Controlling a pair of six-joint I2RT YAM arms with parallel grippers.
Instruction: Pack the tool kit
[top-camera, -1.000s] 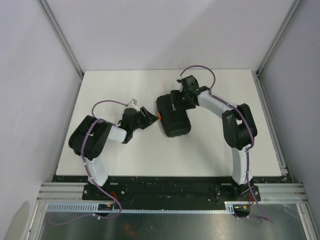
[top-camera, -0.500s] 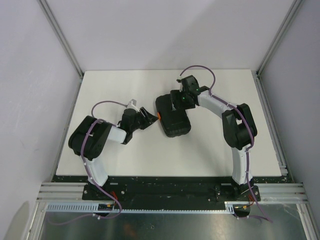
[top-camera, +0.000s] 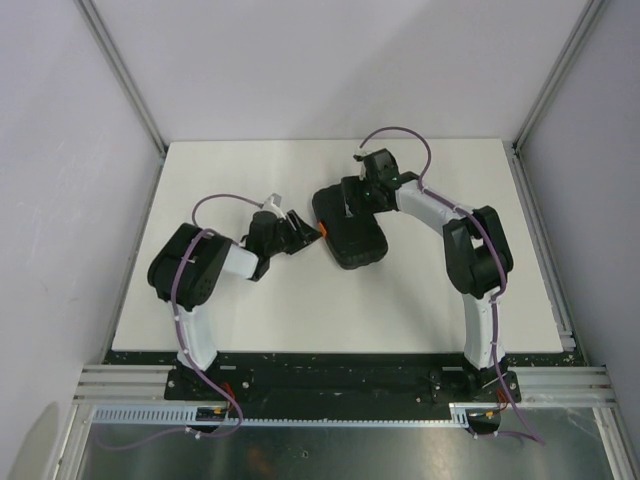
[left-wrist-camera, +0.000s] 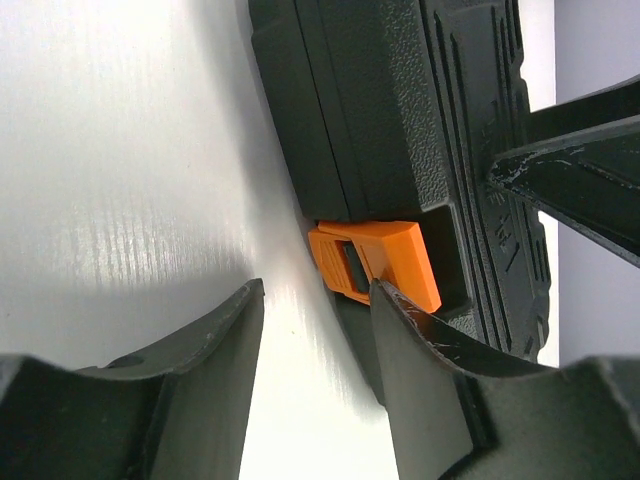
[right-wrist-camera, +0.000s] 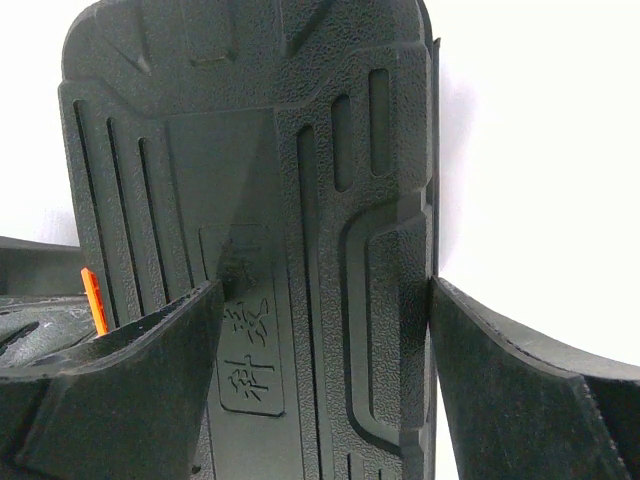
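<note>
Case (top-camera: 355, 245) shut (contents hidden); left fingers (left-wrist-camera: 200, 370) half-open at orange latch (left-wrist-camera: 378, 262), right fingers (right-wrist-camera: 140, 385) wide, gripping the case.

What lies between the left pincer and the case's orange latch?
Nothing: in the left wrist view, one fingertip of the left pincer appears to touch the orange latch.

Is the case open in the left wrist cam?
No, the two halves of the case lie closed together, with the orange latch at their seam.
</note>
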